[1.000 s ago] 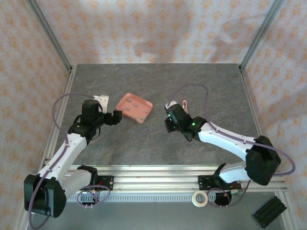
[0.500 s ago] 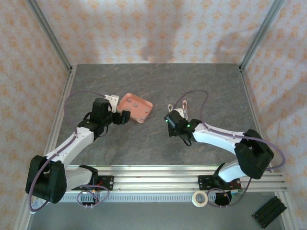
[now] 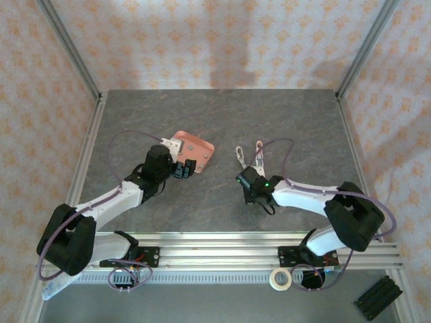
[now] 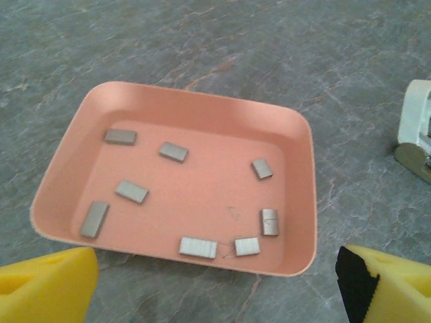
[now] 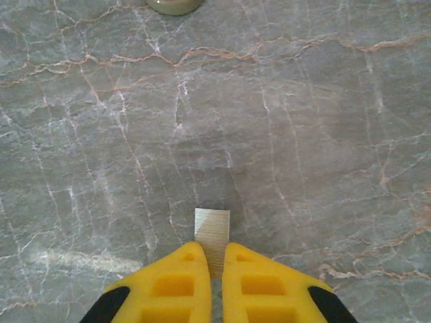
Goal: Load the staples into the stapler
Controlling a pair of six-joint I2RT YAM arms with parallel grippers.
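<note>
The left gripper (image 4: 215, 282), spread wide and empty, has come right up to the near edge of the pink tray (image 4: 202, 101) of staples (image 4: 132, 191), while the right gripper (image 5: 212, 259) stays pinched on one strip (image 5: 211, 232), so loading is close.

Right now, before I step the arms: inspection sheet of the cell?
Surface: grey veined stone-look tabletop, nothing spilled seen.
Job's things: salmon-pink shallow plastic tray holds eight loose dull-grey staple strips; small pink-and-white stapler lies splayed open right of it.
Clutter: pale tape roll, black ribbed block, both outside the near rail.
Grippers: left gripper open, hovering at tray's near edge; right gripper shut on one ridged grey staple strip over bare tabletop.
Cables: lilac cable loops on both arms; right one arcs beside stapler.
Surroundings: orange-patterned fabric walls, aluminium frame posts.
</note>
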